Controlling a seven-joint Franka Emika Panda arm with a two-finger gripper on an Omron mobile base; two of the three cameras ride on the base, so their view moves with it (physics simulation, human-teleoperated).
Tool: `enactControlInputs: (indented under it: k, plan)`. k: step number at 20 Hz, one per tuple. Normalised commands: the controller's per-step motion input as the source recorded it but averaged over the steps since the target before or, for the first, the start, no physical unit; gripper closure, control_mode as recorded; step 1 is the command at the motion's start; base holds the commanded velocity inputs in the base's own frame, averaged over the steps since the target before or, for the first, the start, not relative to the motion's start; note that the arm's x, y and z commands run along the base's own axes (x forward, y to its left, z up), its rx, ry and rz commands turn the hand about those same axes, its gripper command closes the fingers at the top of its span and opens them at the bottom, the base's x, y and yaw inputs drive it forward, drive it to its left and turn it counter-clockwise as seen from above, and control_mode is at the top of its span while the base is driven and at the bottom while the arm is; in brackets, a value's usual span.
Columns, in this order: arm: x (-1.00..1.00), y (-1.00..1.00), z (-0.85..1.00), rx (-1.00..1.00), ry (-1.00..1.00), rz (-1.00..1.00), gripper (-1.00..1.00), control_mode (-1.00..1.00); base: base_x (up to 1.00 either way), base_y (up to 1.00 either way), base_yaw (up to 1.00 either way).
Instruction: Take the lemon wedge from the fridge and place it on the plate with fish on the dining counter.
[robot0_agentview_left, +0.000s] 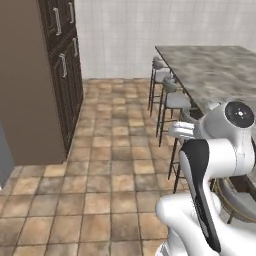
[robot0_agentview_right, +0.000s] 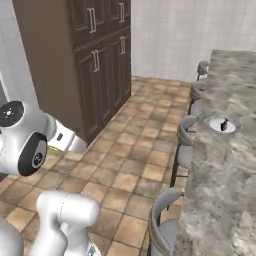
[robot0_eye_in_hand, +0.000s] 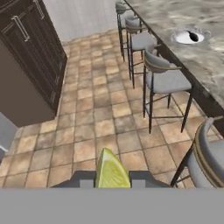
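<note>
In the hand view the lemon wedge (robot0_eye_in_hand: 112, 169), yellow-green with its pale rind up, sits pinched between the two dark fingertips of my gripper (robot0_eye_in_hand: 113, 180), which is shut on it. From the right base view the hand (robot0_agentview_right: 66, 140) hangs over the tiled floor with a yellow sliver at its tip. The plate with fish (robot0_eye_in_hand: 189, 36) (robot0_agentview_right: 222, 124) lies on the marbled dining counter (robot0_eye_in_hand: 205, 61) (robot0_agentview_left: 210, 70) (robot0_agentview_right: 225, 175), well ahead and to the right of the gripper. A grey edge of the wall (robot0_agentview_left: 4, 157) shows at the far left.
A row of grey bar stools (robot0_eye_in_hand: 166, 78) (robot0_agentview_left: 172, 100) (robot0_agentview_right: 185, 135) lines the counter's near side. Tall dark brown cabinets (robot0_agentview_left: 65, 65) (robot0_agentview_right: 100, 65) (robot0_eye_in_hand: 30, 57) stand on the left. Open tiled floor (robot0_agentview_left: 110, 150) lies between them.
</note>
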Motion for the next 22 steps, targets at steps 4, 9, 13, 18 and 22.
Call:
enactControlInputs:
  k: [4, 9, 13, 18, 22]
  plan:
    - [0.0, 0.0, 0.0, 0.0, 0.0, 0.0, 1.0, 1.0, 1.0, 0.54, -0.43]
    - [0.0, 0.0, 0.0, 0.0, 0.0, 0.0, 1.0, 1.0, 1.0, 0.65, -0.51]
    - [0.0, 0.0, 0.0, 0.0, 0.0, 0.0, 1.0, 1.0, 0.99, 0.72, -0.64]
    - [0.0, 0.0, 0.0, 0.0, 0.0, 0.0, 1.0, 1.0, 0.89, 0.78, -0.73]
    - [0.0, 0.0, 0.0, 0.0, 0.0, 0.0, 1.0, 1.0, 0.98, 0.81, -0.73]
